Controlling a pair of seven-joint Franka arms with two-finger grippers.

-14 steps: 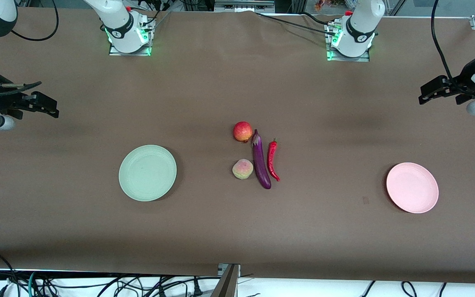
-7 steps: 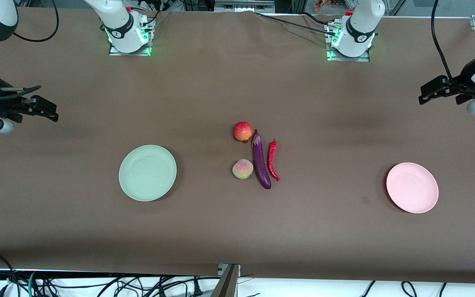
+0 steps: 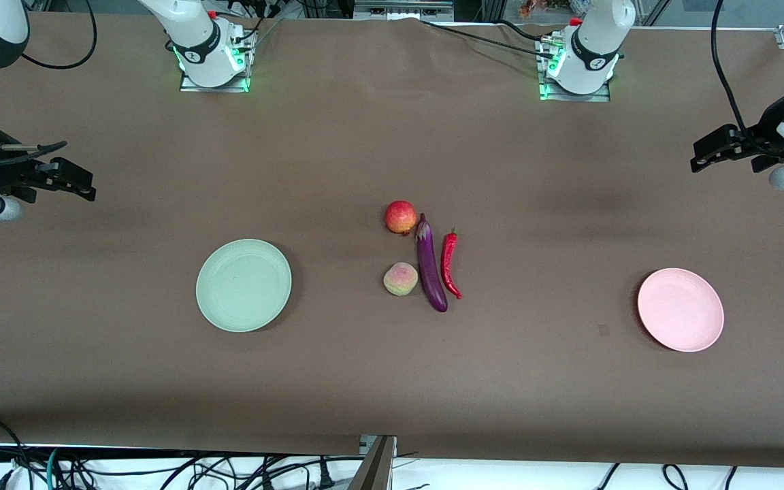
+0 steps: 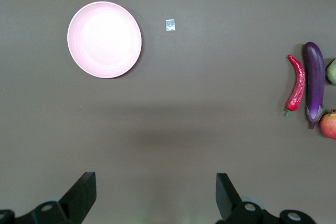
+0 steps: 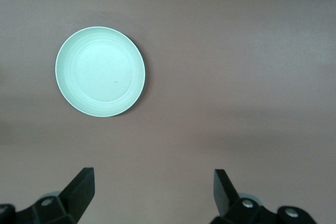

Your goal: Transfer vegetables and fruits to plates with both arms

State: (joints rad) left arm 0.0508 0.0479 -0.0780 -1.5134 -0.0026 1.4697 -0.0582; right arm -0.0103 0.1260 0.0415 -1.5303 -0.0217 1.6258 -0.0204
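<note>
Four foods lie close together in the middle of the surface [image 3: 337,150], and I take the eggplant [image 3: 431,264] as my landmark.

From the front view, the eggplant's long body runs from its cap, which is farther from the front camera, down to its tip, which is nearer. The chili [image 3: 449,264] lies just beside it on the left arm's side and points the same way. The apple [image 3: 400,217] sits by the eggplant's cap and the peach [image 3: 401,280] by its lower half, both on the right arm's side. The green plate [image 3: 243,285] is well apart from the eggplant toward the right arm's end. The pink plate [image 3: 680,309] is well apart toward the left arm's end. Both plates hold nothing. My right tool [image 3: 72,178] and left tool [image 3: 712,151] hang over the two ends of the surface, holding nothing.

In the left wrist view, the left tool [image 4: 155,196] is spread wide, and I see the pink plate [image 4: 104,39], the chili [image 4: 296,83] and the eggplant [image 4: 314,83]. I think this arm should go for the chili, since it is on its side.

In the right wrist view, the right tool [image 5: 153,192] is spread wide too, with only the green plate [image 5: 100,71] in sight. I think the fruits suit this arm.
</note>
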